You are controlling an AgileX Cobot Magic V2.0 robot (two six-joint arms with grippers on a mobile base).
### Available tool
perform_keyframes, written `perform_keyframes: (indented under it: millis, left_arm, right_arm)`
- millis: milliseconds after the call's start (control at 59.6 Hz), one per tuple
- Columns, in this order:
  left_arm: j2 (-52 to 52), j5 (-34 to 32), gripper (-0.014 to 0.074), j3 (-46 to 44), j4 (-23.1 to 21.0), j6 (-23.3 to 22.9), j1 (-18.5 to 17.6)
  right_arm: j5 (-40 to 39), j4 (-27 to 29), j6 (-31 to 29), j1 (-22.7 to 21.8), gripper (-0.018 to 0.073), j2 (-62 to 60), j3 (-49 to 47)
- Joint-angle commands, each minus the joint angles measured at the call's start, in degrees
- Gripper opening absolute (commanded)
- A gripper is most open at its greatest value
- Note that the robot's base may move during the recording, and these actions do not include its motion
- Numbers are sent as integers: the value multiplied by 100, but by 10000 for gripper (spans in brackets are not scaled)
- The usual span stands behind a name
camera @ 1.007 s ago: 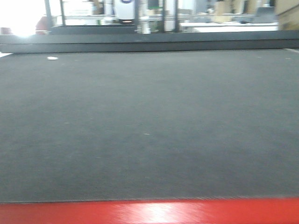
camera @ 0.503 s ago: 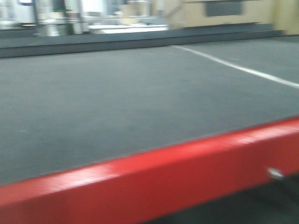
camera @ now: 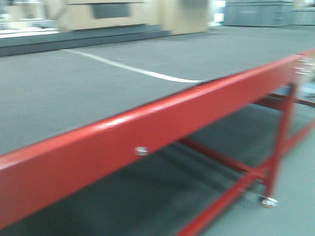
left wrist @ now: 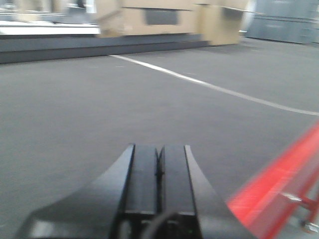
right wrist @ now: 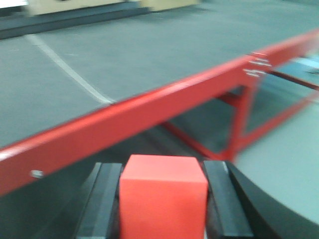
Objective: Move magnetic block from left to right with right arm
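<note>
Block: matte bright-red cube [right wrist: 163, 199] sat clamped between the black jaws of the right hand [right wrist: 163, 172], short of the red metal rail of the grey-matted table [right wrist: 124, 114]. Left hand [left wrist: 159, 159] had its jaws pressed flat together over the mat. Only the front and left wrist views showed a caster wheel [camera: 268, 200]. All views were blurred.

red-framed table [camera: 98, 147], grey mat top [camera: 49, 98], white line [camera: 133, 70], caster wheel [camera: 268, 200], blurred tan boxes [camera: 157, 14]

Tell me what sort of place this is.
Probably a workshop or warehouse-style lab: a long red table frame on a caster wheel, topped with a grey mat, with big cardboard boxes and grey cabinets behind.
</note>
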Motion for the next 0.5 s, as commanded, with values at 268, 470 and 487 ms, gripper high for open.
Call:
perform_keyframes:
  millis: [268, 470, 487]
  left_arm:
    - [-83, -519, -116, 59, 0, -38, -15]
    - [-83, -519, -116, 59, 0, -38, -15]
    - [-83, -519, -116, 59, 0, -38, -15]
  right_arm:
    - [-519, -59, -39, -36, 197, 100, -135]
    - [-519, -59, -39, -36, 197, 100, -135]
    - [-519, -59, -39, -36, 197, 100, -135]
